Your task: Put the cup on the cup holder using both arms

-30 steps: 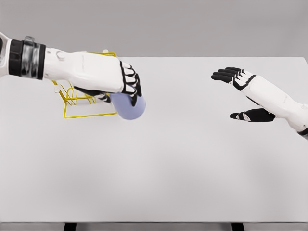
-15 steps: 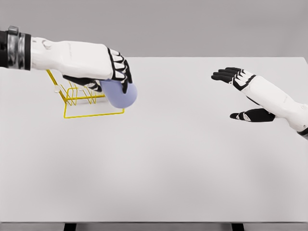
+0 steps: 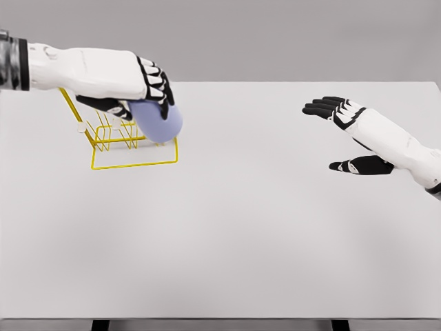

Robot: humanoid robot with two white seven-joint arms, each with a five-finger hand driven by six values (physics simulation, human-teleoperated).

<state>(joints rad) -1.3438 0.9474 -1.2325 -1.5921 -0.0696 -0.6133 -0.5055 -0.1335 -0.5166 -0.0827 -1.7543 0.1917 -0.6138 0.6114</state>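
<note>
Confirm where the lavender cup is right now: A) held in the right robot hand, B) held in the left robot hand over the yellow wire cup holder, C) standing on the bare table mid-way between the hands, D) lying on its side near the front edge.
B: the left robot hand grips the lavender cup above the yellow wire cup holder.

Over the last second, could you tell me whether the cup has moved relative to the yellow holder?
Yes. The cup, gripped by the left hand, moved left and up-picture, and now overlaps the yellow holder rather than its right corner.

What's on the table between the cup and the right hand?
Nothing: in the head view, only bare white table lies between the cup and the right hand.
</note>
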